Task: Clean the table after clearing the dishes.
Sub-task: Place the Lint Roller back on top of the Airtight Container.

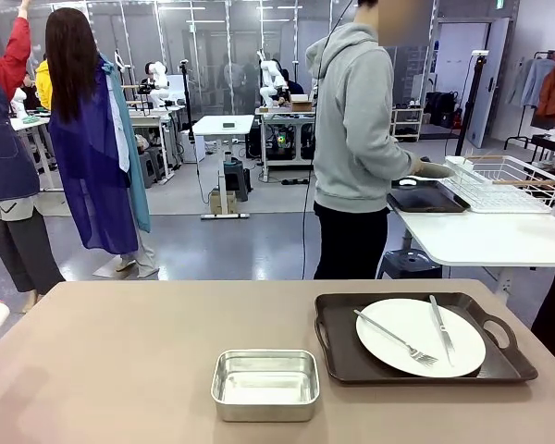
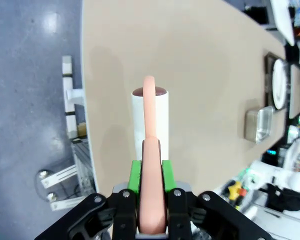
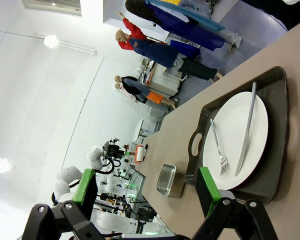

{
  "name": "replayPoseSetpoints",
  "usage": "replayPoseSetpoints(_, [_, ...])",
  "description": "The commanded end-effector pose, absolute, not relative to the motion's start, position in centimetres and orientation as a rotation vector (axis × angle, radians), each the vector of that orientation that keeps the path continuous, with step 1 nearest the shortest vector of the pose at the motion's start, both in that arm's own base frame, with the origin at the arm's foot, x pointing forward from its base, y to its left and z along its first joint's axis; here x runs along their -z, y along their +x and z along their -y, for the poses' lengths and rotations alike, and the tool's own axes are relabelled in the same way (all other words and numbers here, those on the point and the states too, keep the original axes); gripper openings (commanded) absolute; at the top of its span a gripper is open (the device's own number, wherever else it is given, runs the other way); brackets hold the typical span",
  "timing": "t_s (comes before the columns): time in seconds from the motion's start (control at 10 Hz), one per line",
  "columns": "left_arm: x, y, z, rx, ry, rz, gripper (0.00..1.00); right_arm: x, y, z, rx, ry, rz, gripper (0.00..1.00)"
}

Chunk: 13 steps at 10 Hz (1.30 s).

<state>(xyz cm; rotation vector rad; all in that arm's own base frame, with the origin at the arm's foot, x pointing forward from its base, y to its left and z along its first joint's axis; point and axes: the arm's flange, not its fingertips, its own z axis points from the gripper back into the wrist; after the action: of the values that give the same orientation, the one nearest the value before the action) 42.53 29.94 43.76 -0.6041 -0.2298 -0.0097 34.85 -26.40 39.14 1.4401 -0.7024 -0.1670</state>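
- The big taupe bench (image 1: pixel 120 351) fills the foreground, its left half bare.
- Beyond it on the right stands a smaller white-topped bench (image 1: pixel 481 236) carrying a white wire rack (image 1: pixel 504 180) and a second dark tray (image 1: pixel 425 199).
- A person (image 1: pixel 356 120) in a grey hoodie stands at that white bench, side-on, one hand (image 1: pixel 432 169) over the second tray.
- On the taupe bench, right of the middle, sits a dark brown handled tray (image 1: pixel 338 356).
- A round white plate (image 1: pixel 398 347) lies flat on that tray.
- The right gripper (image 3: pixel 147 192) hangs above the bench with its fingers spread wide and nothing between them. The tray and plate lie ahead of it and off to one side, well apart from the green pads.
- The left gripper (image 2: pixel 151 172) is clamped tight on a salmon-pink handle (image 2: pixel 149 100) over the bench's left end, near the edge. The tray and plate are far off at the other end.
- A small steel pan (image 1: pixel 265 381) sits just left of the tray, apart from it, near the front edge; from the right wrist it shows farther off in the gap between the spread fingers.
- A white cylinder (image 2: pixel 162 115) sits at the far end of the pink handle; I cannot tell whether it touches the bench.
- A knife (image 1: pixel 441 328) lies on the plate's right side and a fork (image 1: pixel 398 339) lies across its middle.
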Motion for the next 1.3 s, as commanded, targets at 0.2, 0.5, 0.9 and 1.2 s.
replayPoseSetpoints(0.2, [-54.6,47.4,-11.4,0.572,-0.371,0.27,0.2,-39.5,34.6,26.1,0.163,1.445,0.712,1.0])
replayPoseSetpoints(0.5, [-59.7,46.4,6.1,1.033,-0.15,0.236,0.2,-39.5,34.6,26.1,0.163,1.445,0.712,1.0])
replayPoseSetpoints(0.9, [-59.1,45.3,23.9,1.476,-0.059,0.183,0.2,-39.5,34.6,26.1,0.163,1.445,0.712,1.0])
replayPoseSetpoints(1.2, [-55.6,45.7,31.4,1.632,-0.138,0.091,0.2,-39.5,34.6,26.1,0.163,1.445,0.712,1.0])
